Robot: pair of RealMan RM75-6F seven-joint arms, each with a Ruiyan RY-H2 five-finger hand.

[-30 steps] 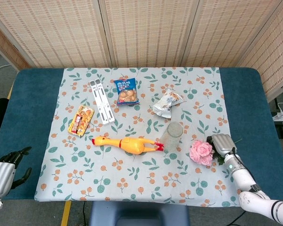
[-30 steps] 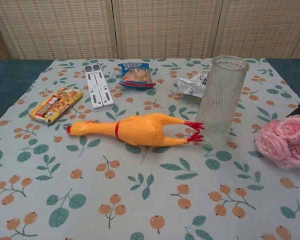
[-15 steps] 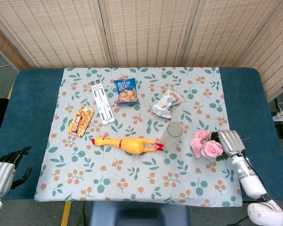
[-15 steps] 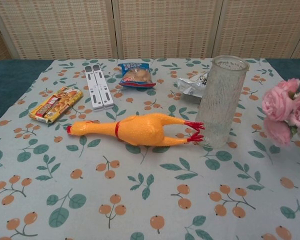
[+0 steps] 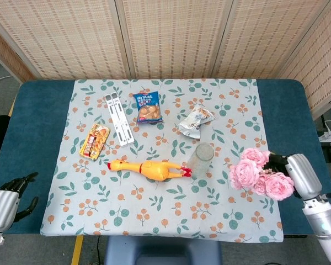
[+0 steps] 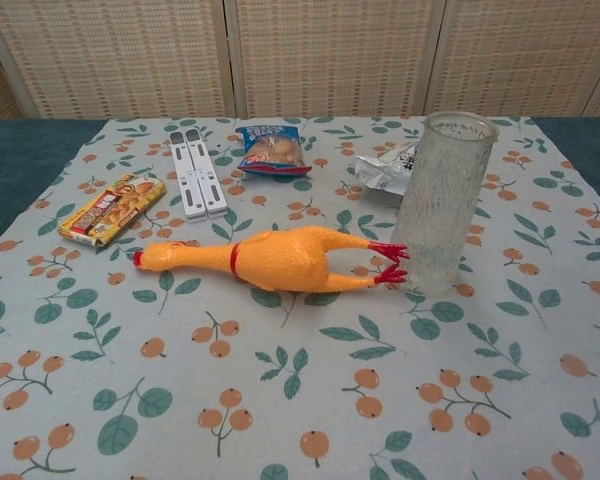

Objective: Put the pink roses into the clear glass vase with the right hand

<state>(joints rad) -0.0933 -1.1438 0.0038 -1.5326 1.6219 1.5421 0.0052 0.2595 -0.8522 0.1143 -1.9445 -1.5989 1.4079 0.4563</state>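
Note:
In the head view my right hand (image 5: 299,172) grips the bunch of pink roses (image 5: 257,171), raised above the table's right side, to the right of the clear glass vase (image 5: 199,160). The blooms point left toward the vase. The vase (image 6: 442,200) stands upright and empty beside the feet of a yellow rubber chicken (image 6: 270,258). The chest view shows neither the roses nor the right hand. My left hand (image 5: 11,194) hangs off the table's front left corner, fingers apart, holding nothing.
The rubber chicken (image 5: 149,168) lies just left of the vase. Behind it are a silver snack packet (image 5: 195,121), a blue snack bag (image 5: 148,107), a white folding stand (image 5: 118,118) and an orange snack box (image 5: 94,140). A floral cloth (image 5: 154,215) covers the table.
My right hand has lifted the roses off the cloth and carried them up and to the right. They have left the chest view. The left hand has not moved.

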